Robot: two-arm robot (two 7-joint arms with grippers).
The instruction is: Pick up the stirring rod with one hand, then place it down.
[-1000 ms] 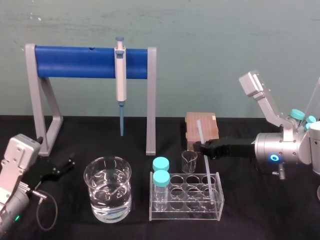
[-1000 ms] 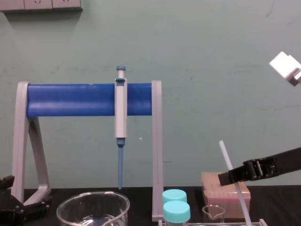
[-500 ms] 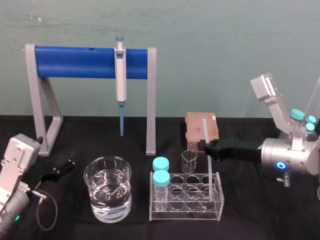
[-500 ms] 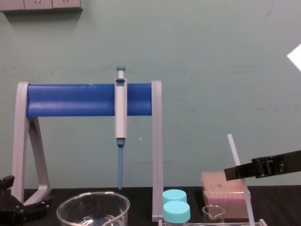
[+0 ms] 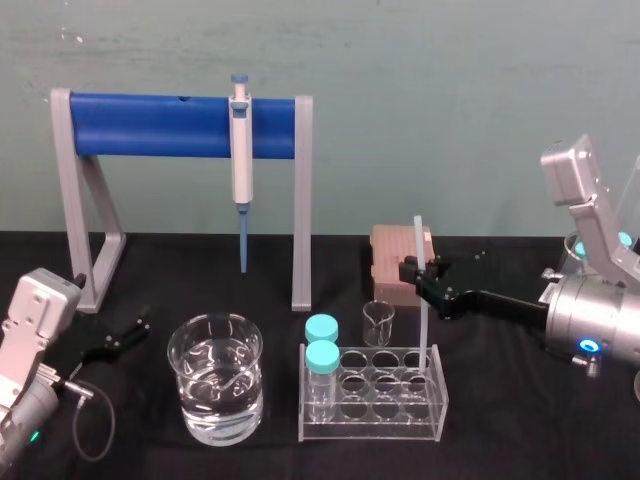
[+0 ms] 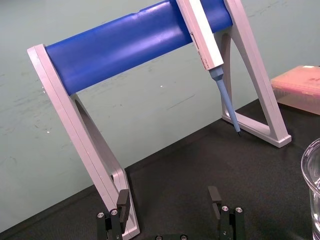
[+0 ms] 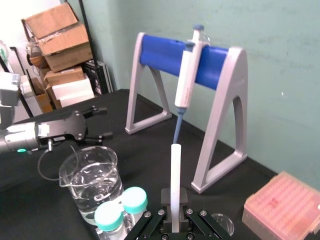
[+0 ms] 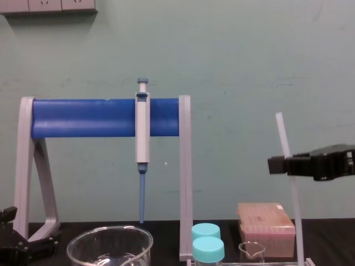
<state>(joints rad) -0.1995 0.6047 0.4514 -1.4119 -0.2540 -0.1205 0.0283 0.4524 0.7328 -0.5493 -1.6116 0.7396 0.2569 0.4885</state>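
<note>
Head view: the right gripper (image 5: pixel 413 272) pinches the stirring rod (image 5: pixel 423 325) partway along its length and holds it nearly upright, with the rod's lower end at the right end of the clear tube rack (image 5: pixel 370 425). The left gripper (image 5: pixel 135 330), fingers spread, rests on the black table (image 5: pixel 520 440) near the pipette stand (image 5: pixel 302 200).

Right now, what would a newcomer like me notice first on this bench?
The right gripper, reaching in from the right, has its fingers shut on a stirring rod held almost upright at the right end of the clear tube rack. Behind, a pipette hangs from a blue-barred stand; the left gripper lies open at the left.
</note>
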